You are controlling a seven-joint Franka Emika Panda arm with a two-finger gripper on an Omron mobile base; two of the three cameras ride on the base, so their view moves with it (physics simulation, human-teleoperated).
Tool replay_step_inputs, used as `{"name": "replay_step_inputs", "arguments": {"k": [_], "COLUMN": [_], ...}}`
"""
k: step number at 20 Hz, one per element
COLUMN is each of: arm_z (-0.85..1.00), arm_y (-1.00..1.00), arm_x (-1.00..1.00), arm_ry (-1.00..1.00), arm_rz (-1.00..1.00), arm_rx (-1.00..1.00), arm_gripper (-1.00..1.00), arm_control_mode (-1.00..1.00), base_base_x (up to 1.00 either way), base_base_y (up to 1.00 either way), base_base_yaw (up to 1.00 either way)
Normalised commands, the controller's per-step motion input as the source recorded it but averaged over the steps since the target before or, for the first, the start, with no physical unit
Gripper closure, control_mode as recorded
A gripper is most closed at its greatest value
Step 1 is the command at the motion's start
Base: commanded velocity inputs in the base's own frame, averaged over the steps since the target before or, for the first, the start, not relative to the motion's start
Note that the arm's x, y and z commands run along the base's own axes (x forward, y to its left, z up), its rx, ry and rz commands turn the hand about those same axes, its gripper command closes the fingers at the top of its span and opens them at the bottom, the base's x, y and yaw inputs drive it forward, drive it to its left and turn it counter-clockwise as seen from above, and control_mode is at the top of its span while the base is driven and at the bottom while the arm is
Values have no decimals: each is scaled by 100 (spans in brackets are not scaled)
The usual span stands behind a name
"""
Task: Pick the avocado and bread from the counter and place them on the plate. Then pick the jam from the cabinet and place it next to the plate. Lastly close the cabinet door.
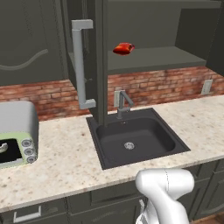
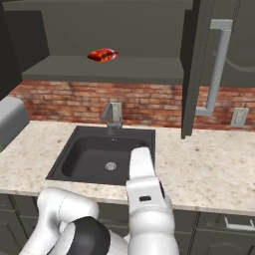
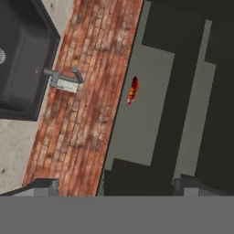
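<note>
- The gripper (image 3: 116, 185) is seen in the hand view by its two dark finger tips (image 3: 41, 186), which rise well apart at the lower edge; the jaws are spread wide and nothing is held or touched between them.
- The hand camera is rolled on its side, so the brick wall (image 3: 91, 91) runs as a slanted band from top to bottom, and the hand is pointed towards the cabinet (image 3: 183, 91).
- In the right base view the white arm (image 2: 144, 199) is seen rising from the lower left, its forearm reaching up over the front edge of the sink (image 2: 107, 154).
- In the left base view a rounded white joint of the arm is seen at the lower right, in front of the drawers.
- The jam (image 1: 124, 48) is seen lying on the cabinet's flat inner shelf (image 1: 153, 59), towards the back, well above the faucet (image 1: 122, 104).
- In the hand view the jam appears as a thin red sliver on the shelf, well apart from the finger tips.
- The cabinet door (image 1: 94, 61) is swung open, edge-on towards the cameras, with its light-grey bar handle (image 1: 79, 65) facing left.
- The surface (image 1: 61, 162) carries a grey appliance (image 1: 17, 133) at the far left.
- Two wall sockets (image 2: 239, 117) are seen on the brick.
</note>
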Motion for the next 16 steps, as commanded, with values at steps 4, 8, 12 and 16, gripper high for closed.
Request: {"name": "replay_step_inputs", "arguments": {"k": [4, 8, 12, 16], "arm_z": [3, 0, 1, 9], "arm_y": [-60, -82, -56, -7], "arm_x": [-81, -17, 21, 7], "arm_ry": [-24, -9, 2, 5], "arm_rz": [13, 3, 0, 0], "arm_rx": [0, 4, 11, 0], "arm_gripper": [-100, -100, -100, -100], "arm_control_mode": [-100, -100, -100, -100], "base_base_x": [0, 0, 0, 0], "base_base_y": [0, 0, 0, 0], "base_base_yaw": [0, 0, 0, 0]}}
